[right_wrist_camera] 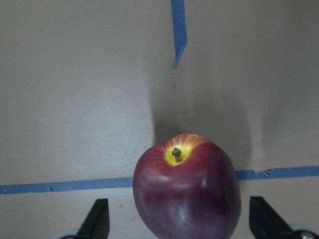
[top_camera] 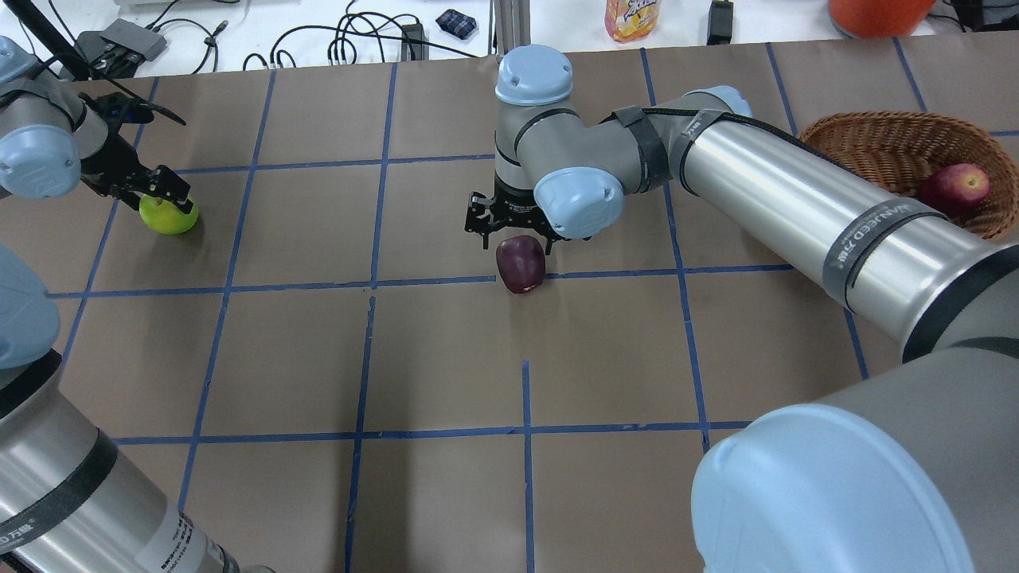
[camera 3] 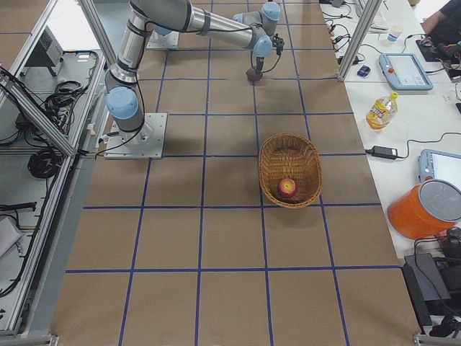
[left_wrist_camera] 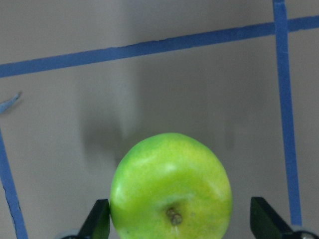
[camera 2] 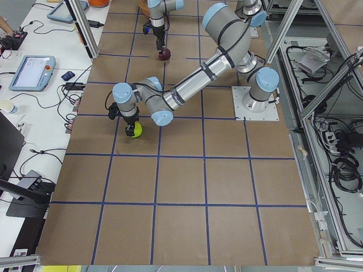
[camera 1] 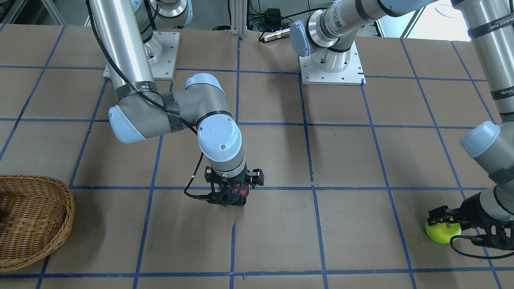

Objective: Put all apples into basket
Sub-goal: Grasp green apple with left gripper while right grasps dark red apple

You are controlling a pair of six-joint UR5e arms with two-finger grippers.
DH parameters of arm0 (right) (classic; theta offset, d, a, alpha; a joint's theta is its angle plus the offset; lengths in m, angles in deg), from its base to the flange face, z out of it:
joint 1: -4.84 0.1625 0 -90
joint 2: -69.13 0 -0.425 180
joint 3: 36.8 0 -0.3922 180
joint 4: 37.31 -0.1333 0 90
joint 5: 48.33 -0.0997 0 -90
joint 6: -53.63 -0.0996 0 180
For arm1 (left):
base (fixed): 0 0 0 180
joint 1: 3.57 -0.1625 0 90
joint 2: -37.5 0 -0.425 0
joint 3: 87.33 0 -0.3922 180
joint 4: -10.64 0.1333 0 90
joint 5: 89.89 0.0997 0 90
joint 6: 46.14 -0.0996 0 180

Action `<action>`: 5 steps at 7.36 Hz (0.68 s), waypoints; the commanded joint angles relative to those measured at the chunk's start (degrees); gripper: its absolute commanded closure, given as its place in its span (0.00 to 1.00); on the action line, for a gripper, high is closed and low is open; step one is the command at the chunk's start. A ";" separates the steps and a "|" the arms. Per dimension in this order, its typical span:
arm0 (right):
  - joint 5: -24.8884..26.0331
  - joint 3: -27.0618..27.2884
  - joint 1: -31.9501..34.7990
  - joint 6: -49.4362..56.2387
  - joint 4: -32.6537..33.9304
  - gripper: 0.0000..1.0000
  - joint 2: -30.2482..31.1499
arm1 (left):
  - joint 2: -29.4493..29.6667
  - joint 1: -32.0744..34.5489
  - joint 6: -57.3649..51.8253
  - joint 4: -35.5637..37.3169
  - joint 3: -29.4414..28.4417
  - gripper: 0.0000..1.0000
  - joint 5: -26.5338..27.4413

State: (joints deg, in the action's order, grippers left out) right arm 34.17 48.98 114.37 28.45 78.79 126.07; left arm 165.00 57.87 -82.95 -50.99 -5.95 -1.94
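Observation:
The lime green apple [left_wrist_camera: 172, 184] sits on the table at the robot's far left [top_camera: 168, 215]. My left gripper [top_camera: 163, 199] is open and straddles it; one finger [left_wrist_camera: 99, 221] is at its skin, the other stands apart. The dark maroon apple [right_wrist_camera: 187, 186] with a yellow stem patch rests on a blue tape line mid-table [top_camera: 521, 263]. My right gripper [top_camera: 516, 237] is open around it, with gaps on both sides. The red streaked apple [top_camera: 954, 185] lies in the wicker basket [top_camera: 876, 135].
The basket stands at the table's right end [camera 3: 290, 155], near the far edge [camera 1: 36, 224]. The table is brown paper with a blue tape grid. Cables, a bottle [top_camera: 631, 17] and an orange bucket [camera 3: 425, 209] lie beyond the far edge.

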 commanded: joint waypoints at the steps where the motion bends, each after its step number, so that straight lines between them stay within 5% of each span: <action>1: -0.15 0.35 0.07 -0.31 0.09 0.00 -1.74 | 0.38 0.00 -0.89 0.10 0.27 0.34 -0.23; 2: -0.14 0.44 0.07 -0.40 0.09 0.00 -2.27 | 0.47 -0.09 -2.46 1.50 0.88 0.99 0.29; 3: 0.38 0.44 0.07 -0.31 0.09 0.00 -2.71 | 0.12 -0.09 -2.39 2.21 0.72 1.00 0.47; 4: 0.73 0.44 0.07 0.56 0.01 0.23 -2.71 | -1.10 0.43 -2.30 1.26 0.10 1.00 0.39; 5: 1.52 0.35 0.07 0.66 -0.08 0.75 -2.63 | -2.85 1.40 -2.04 -3.02 -0.08 1.00 0.21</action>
State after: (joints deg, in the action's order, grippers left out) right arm 34.88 49.38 114.45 28.71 78.81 123.51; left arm 163.94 58.34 -85.15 -50.57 -5.68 -1.61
